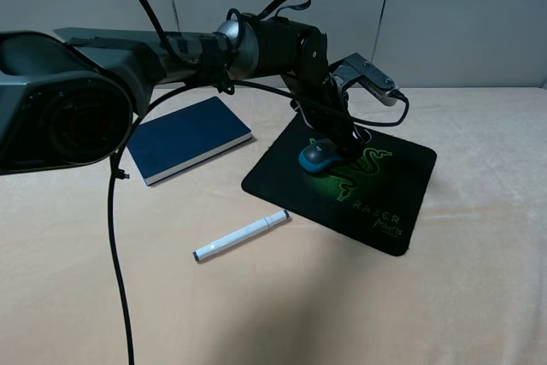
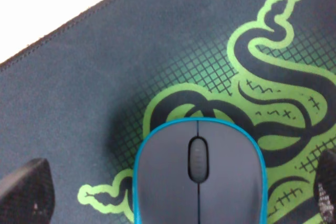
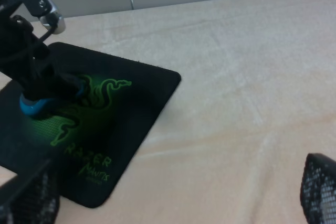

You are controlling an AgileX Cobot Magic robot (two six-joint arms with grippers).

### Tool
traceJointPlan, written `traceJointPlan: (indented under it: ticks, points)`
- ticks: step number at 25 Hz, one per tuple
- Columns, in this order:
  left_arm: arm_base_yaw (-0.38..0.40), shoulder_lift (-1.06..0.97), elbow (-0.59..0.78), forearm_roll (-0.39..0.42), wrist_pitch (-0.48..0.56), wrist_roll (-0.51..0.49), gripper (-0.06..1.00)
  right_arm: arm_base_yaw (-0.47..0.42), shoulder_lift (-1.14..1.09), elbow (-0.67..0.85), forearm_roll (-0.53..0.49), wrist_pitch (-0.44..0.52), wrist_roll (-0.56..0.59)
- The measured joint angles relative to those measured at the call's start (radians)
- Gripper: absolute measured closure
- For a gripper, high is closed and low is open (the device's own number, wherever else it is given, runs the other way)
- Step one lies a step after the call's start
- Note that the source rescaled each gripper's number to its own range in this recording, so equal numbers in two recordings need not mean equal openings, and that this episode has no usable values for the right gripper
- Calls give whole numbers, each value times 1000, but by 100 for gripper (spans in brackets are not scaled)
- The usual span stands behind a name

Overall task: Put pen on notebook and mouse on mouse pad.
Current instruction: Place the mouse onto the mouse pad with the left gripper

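The mouse (image 1: 318,156) has a dark grey top and teal sides, and it sits on the black mouse pad (image 1: 385,203) over the green snake logo. My left gripper (image 1: 332,148) reaches across and stands open around it. In the left wrist view both fingertips (image 2: 26,192) are apart from the mouse (image 2: 199,177). The white pen (image 1: 241,235) lies on the table in front of the pad. Left of the pad lies the closed navy notebook (image 1: 188,137). My right gripper (image 3: 173,198) is open over bare table, away from the mouse pad (image 3: 142,93), and is out of the exterior view.
A beige cloth covers the table (image 1: 479,297). The left arm's black cable (image 1: 115,237) hangs down over the table's left side. Grey wall panels (image 1: 461,14) stand behind the table.
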Motion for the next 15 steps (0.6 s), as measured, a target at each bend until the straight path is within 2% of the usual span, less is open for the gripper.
traceJointPlan:
  ticks: [5, 15]
  points:
    - [0, 0, 0, 0, 23, -5, -5, 0, 0, 0, 0, 0, 0]
    - [0, -152, -5, 0, 220, -38, -6, 0, 0, 0, 0, 0, 0]
